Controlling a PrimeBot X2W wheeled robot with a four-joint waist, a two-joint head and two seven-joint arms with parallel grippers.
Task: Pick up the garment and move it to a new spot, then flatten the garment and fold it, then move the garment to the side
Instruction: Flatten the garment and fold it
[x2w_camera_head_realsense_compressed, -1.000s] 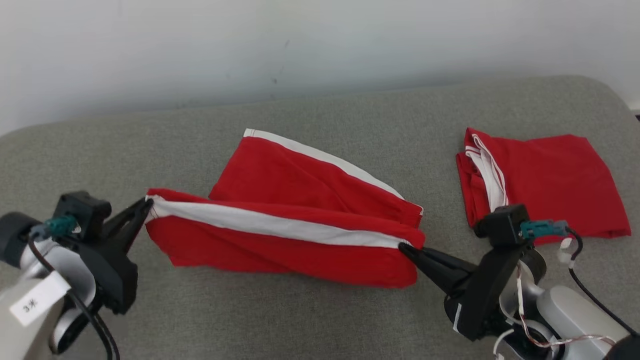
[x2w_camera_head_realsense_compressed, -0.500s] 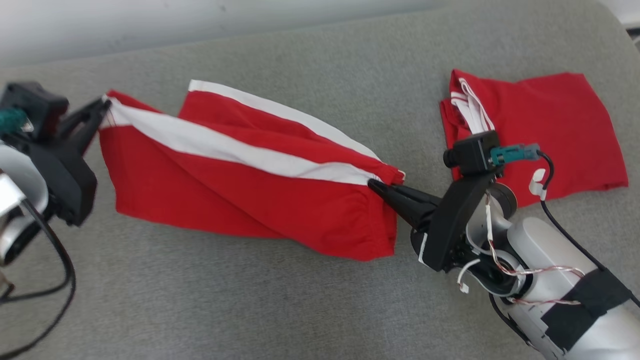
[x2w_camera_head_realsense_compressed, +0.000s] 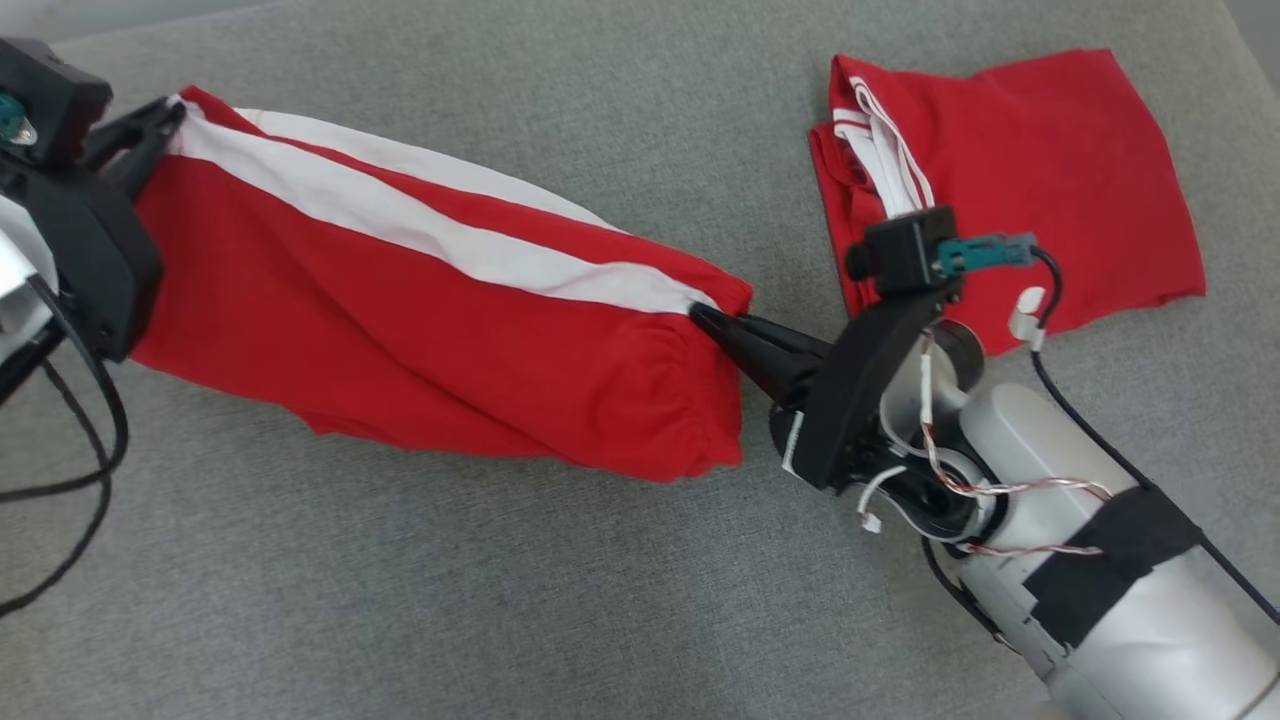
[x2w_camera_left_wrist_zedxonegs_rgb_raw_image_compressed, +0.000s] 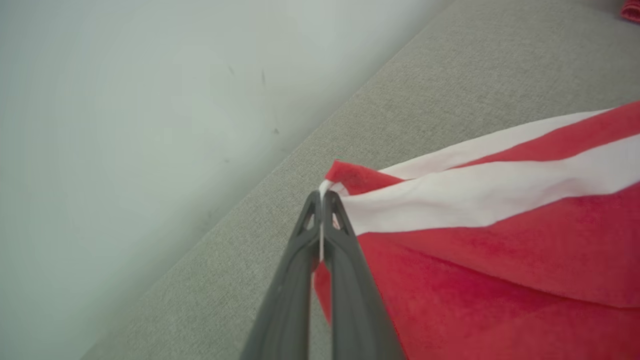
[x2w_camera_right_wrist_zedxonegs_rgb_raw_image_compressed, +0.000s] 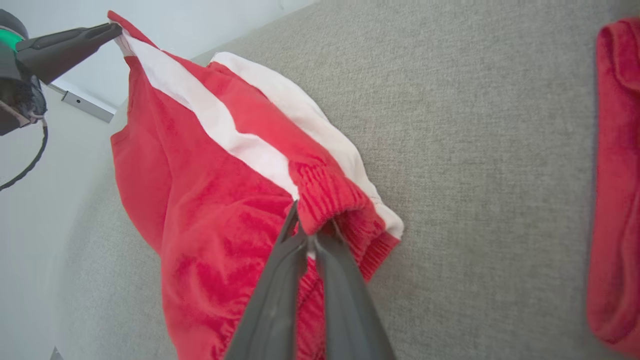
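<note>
Where your left gripper (x2w_camera_head_realsense_compressed: 168, 108) pinches shut, it clamps the white-striped corner at one end of the red garment (x2w_camera_head_realsense_compressed: 400, 330). Your right gripper (x2w_camera_head_realsense_compressed: 703, 314) is likewise closed, on the ribbed waistband at the opposite end. Between the two, the garment hangs stretched along its white stripe (x2w_camera_head_realsense_compressed: 420, 225), with its lower folds sagging toward the grey cushion (x2w_camera_head_realsense_compressed: 450, 600); whether they touch it cannot be told. Beyond your right gripper, a second red garment (x2w_camera_head_realsense_compressed: 1040, 170) lies folded flat on the cushion, apart from the first. Your left wrist view shows a pale wall (x2w_camera_left_wrist_zedxonegs_rgb_raw_image_compressed: 100, 125) bordering the cushion's edge.
</note>
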